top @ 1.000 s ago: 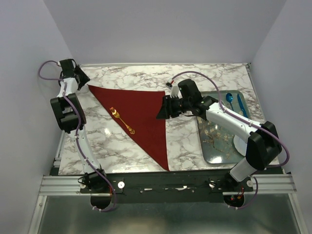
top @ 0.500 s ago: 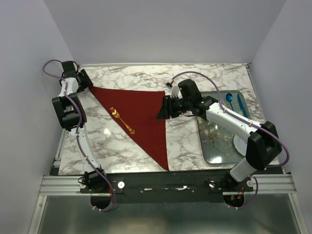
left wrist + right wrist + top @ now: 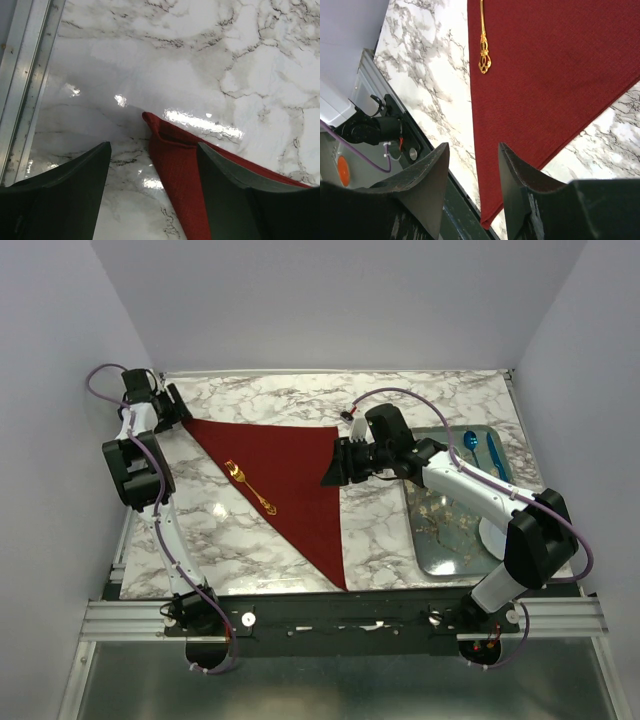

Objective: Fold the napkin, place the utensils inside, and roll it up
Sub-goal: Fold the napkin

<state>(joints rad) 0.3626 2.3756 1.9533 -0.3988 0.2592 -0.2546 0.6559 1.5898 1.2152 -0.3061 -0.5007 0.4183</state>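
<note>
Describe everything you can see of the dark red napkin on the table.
The napkin is plain dark red woven cloth, folded into a flat triangle on the marble table. Its long edge runs from the far-left corner to the near tip. A gold utensil lies on it near that edge. The far-left corner, its layers slightly raised, sits between the open fingers of the left gripper, ungripped. The right gripper hovers open over its right edge.

Bare marble table [image 3: 385, 530] between napkin [image 3: 290, 465] and tray [image 3: 442, 532], metal rail [image 3: 22, 85] bounding left edge, fork [image 3: 250, 487] on napkin
</note>
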